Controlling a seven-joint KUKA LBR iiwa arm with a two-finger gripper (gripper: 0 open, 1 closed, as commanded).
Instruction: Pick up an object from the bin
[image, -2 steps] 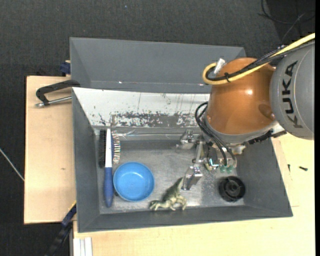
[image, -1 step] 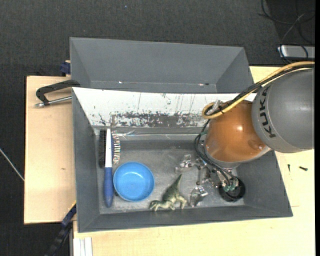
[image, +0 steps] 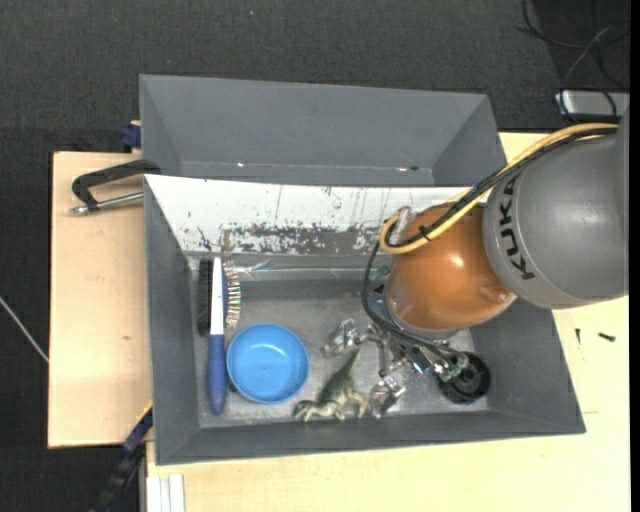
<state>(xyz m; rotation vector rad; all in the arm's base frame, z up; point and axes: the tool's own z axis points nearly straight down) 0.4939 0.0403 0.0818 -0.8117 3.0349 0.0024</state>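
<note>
My gripper (image: 366, 364) hangs low in the bin's front middle, under the orange wrist cover. Its two metal fingers stand apart, one at the upper left (image: 343, 337) and one at the lower right (image: 389, 391), so it is open. A green toy dinosaur (image: 336, 397) lies on the floor by the front wall, and its raised neck reaches up into the gap between the fingers. Just left of the dinosaur rests a blue bowl (image: 267, 363), upright. A black round object (image: 465, 379) lies to the right of the gripper, partly under the arm.
A brush (image: 215, 335) with a blue and white handle and dark bristles lies along the left wall. The orange cover and grey arm hide the bin's right middle. The back middle of the floor is bare metal.
</note>
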